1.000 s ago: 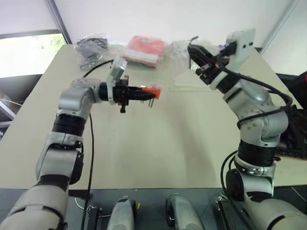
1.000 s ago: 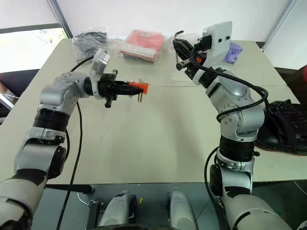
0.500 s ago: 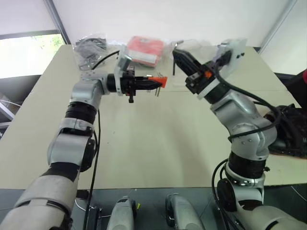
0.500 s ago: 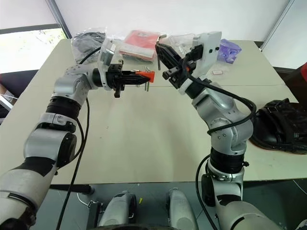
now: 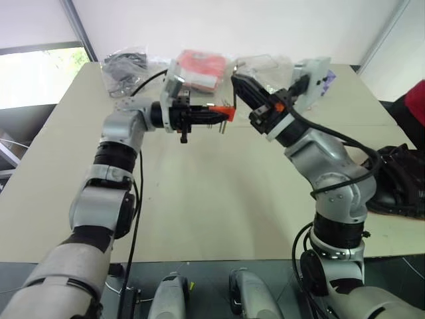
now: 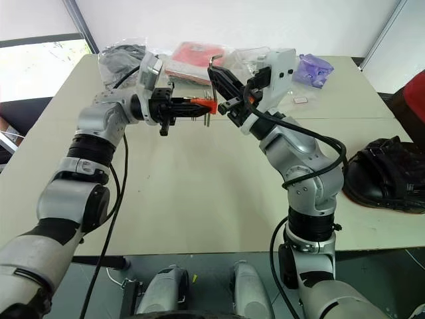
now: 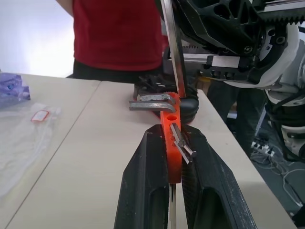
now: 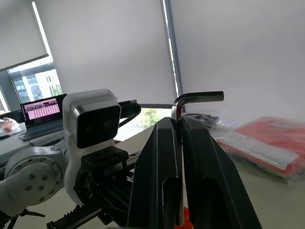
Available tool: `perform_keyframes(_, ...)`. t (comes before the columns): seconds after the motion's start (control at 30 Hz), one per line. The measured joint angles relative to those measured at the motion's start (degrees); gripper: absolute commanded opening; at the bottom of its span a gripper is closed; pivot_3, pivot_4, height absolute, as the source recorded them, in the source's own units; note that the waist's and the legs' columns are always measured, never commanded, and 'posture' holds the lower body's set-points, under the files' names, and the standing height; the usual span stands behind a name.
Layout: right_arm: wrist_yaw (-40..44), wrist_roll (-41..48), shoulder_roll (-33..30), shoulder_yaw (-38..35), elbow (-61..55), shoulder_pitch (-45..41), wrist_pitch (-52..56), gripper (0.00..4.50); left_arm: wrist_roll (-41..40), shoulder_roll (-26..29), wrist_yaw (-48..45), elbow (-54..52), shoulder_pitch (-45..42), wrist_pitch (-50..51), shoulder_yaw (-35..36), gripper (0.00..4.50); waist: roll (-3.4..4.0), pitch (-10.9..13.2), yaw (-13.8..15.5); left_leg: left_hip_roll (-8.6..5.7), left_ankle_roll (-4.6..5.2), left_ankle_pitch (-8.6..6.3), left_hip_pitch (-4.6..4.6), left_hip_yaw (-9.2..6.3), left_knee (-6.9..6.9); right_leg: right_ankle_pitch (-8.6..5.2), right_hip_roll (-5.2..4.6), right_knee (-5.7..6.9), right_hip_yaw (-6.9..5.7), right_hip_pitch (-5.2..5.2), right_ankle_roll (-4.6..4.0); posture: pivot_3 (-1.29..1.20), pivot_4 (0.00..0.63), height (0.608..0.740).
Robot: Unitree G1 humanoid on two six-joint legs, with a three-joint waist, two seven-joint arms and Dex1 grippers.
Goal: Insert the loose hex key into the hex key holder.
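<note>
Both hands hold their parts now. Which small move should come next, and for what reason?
Probably the right hand should ease the loose hex key straight down into the hex key holder. The left hand clamps the orange-red holder level above the table. In the left wrist view the key's long shank already stands at the holder's row of holes; whether it is seated I cannot tell.

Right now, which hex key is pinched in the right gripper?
The loose hex key, its bent end sticking out above the right gripper; the other keys sit in the orange-red hex key holder.
</note>
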Motion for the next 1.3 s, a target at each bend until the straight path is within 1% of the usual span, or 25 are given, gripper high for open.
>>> perform_keyframes(0.27, -0.6, -0.1, 0.0, 0.2, 1.5, -0.1, -1.4, 0.04, -0.1, 0.0, -0.1, -3.1, 0.4, 1.6, 0.0, 0.00, 0.00, 0.0, 0.0, 0.00, 0.00, 0.00, 0.00, 0.00, 0.00, 0.00, 0.00, 0.00, 0.00, 0.00, 0.00, 0.00, 0.150, 0.739)
perform_keyframes(0.5, -1.5, 0.0, 0.2, 0.2, 1.8, -2.0, -1.6, 0.04, 0.8, -0.1, 0.0, -3.4, 2.9, 0.7, -0.2, 0.00, 0.00, 0.0, 0.0, 0.00, 0.00, 0.00, 0.01, -0.01, 0.00, 0.00, 0.01, 0.00, 0.00, 0.00, 0.00, 0.00, 0.150, 0.739)
perform_keyframes(0.87, -2.0, 0.8, 0.6, 0.7, 1.8, -1.6, -1.6, 0.04, -0.1, -2.0, 1.5, -3.4, 1.7, 1.2, 0.5, 0.00, 0.00, 0.0, 0.0, 0.00, 0.00, 0.00, 0.00, -0.01, 0.00, 0.00, 0.01, 0.00, 0.00, 0.01, 0.00, 0.00, 0.150, 0.739)
perform_keyframes(1.07, -2.0, 0.8, 0.6, 1.0, 1.8, -1.3, -2.5, 0.04, -1.8, -2.2, 1.6, -3.8, 1.1, 3.8, 1.7, 0.00, 0.00, 0.0, -0.1, 0.00, 0.00, 0.00, 0.01, -0.02, 0.00, 0.00, 0.01, 0.01, 0.00, 0.01, 0.00, 0.00, 0.150, 0.739)
perform_keyframes(1.3, -1.7, 0.4, 0.4, 1.3, 1.8, -1.2, -3.8, 0.04, -1.9, -2.0, 1.7, -4.7, 1.1, 5.1, 2.2, 0.00, 0.00, 0.0, 0.0, 0.00, 0.00, 0.00, 0.01, -0.02, 0.00, 0.00, 0.01, 0.00, 0.00, 0.01, 0.00, 0.00, 0.150, 0.739)
